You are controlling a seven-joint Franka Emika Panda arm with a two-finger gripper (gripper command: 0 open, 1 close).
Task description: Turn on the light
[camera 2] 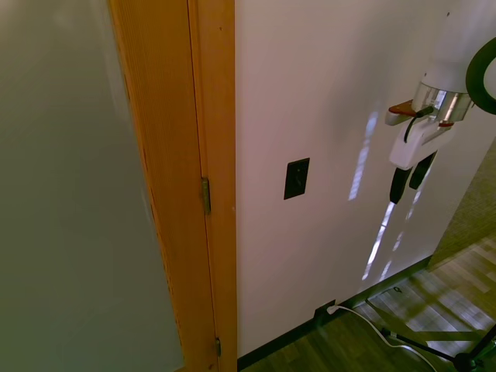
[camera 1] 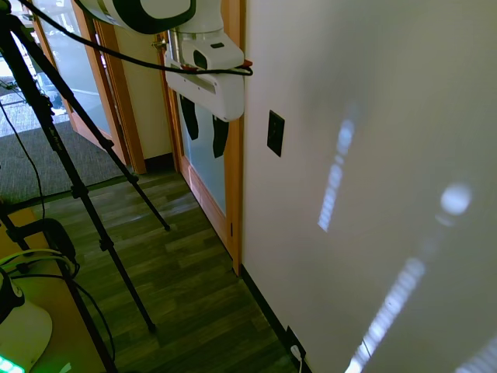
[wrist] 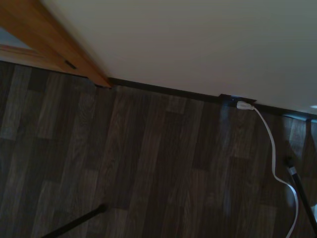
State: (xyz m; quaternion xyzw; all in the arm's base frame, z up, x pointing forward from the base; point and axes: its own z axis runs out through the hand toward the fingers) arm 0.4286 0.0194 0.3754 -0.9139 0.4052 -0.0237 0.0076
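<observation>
Well, gripper (camera 2: 411,183) (fingers apart) hangs off switch (camera 2: 296,178).

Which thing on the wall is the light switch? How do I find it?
Start at the orange wooden door frame and slide onto the white wall beside it. The light switch is the small black upright rectangle partway up. The other dark plate sits down by the floor with a white plug in it; the pale streaks are only light.

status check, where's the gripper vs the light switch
Gripper open, empty, pointing down, off the wall. Switch on white wall beside wooden door frame, untouched. Nothing between them.
</observation>
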